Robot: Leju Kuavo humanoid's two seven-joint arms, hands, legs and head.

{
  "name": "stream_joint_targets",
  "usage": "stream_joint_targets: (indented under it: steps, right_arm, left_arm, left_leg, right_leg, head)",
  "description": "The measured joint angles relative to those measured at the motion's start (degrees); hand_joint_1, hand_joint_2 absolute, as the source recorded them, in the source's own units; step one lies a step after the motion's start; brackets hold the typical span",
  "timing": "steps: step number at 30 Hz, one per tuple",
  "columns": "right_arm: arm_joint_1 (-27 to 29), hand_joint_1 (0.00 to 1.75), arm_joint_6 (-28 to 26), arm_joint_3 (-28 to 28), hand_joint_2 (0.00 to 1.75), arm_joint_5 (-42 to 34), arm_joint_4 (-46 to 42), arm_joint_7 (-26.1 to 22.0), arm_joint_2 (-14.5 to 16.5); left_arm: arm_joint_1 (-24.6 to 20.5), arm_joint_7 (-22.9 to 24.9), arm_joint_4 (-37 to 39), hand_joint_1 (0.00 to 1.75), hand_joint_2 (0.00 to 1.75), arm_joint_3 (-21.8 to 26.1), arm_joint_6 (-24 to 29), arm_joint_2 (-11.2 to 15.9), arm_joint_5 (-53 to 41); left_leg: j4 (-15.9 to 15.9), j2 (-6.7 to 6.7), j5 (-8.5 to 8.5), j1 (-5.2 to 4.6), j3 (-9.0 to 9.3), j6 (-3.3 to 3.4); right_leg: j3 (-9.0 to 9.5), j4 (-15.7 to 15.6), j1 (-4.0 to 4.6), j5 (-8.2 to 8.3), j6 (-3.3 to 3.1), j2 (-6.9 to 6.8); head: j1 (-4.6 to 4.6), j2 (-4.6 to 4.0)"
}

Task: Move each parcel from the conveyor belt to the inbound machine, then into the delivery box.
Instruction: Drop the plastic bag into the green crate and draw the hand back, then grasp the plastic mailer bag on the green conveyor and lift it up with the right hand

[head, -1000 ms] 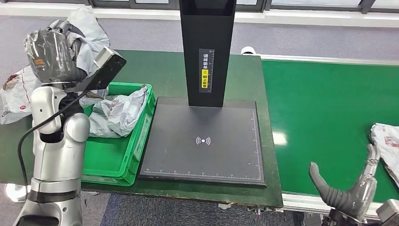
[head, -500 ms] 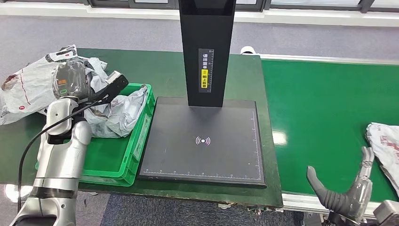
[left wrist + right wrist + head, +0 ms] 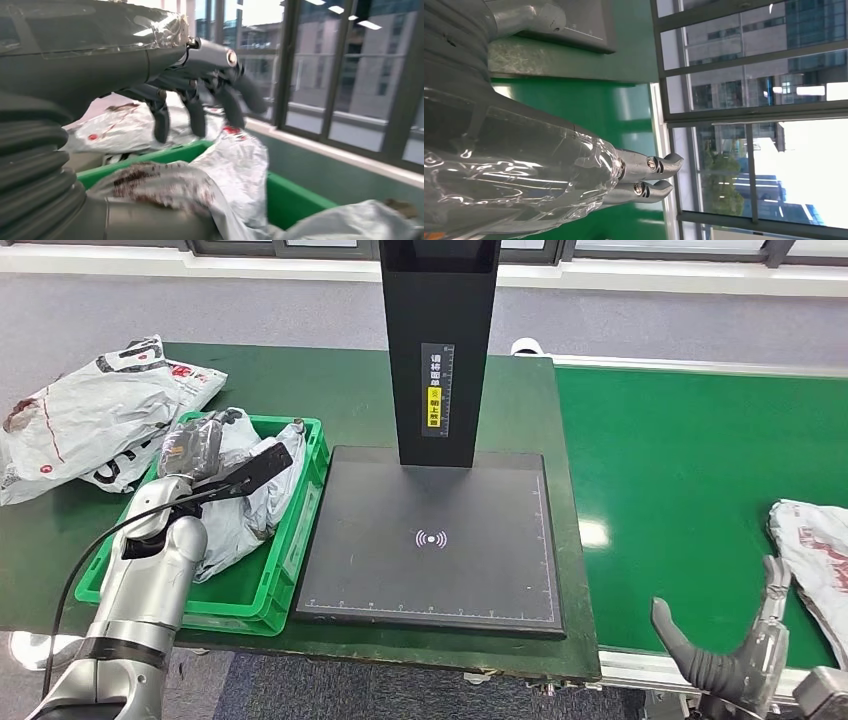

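The robot's right hand (image 3: pixel 735 650) sits low at the near edge of the broad green conveyor belt (image 3: pixel 690 480), palm facing inward, thumb and fingers spread apart, holding nothing; the next crumpled white plastic parcel with red print (image 3: pixel 815 555) lies on the belt just beyond and to the outer side of that hand, close to its fingertips but apparently not touching; its long axis seems to run away from the robot, though part of it is cut off by the frame edge; the right hand is by far the nearer one. Nothing stands between that hand and the parcel. To the hand's inner side lies the flat black inbound machine plate (image 3: pixel 430 540) with its tall black scanner column (image 3: pixel 440 350); the plate is bare. Further over, the left hand (image 3: pixel 200 90) hovers above the green plastic delivery box (image 3: pixel 290 550); its dark fingers hang loosely curled and parted, gripping nothing; a grey-white bagged parcel in the box (image 3: pixel 250 500) lies under it; another white bagged parcel (image 3: pixel 80 420) rests on the table beyond the box.
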Motion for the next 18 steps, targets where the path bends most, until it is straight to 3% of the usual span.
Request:
stream_joint_targets:
  steps: [18]
  right_arm:
    - [-0.3,0.0,0.0,-0.3,1.75,0.2,0.1,1.6,0.0]
  left_arm:
    - [1.0,2.7,0.1,0.0,0.0,0.7,-0.6,0.1,-0.5]
  left_leg:
    - [0.0,-0.01,0.0,0.0,0.0,0.0]
  right_leg:
    - [0.01,0.0,0.0,0.0,0.0,-0.03]
  head:
    - [0.0,0.0]
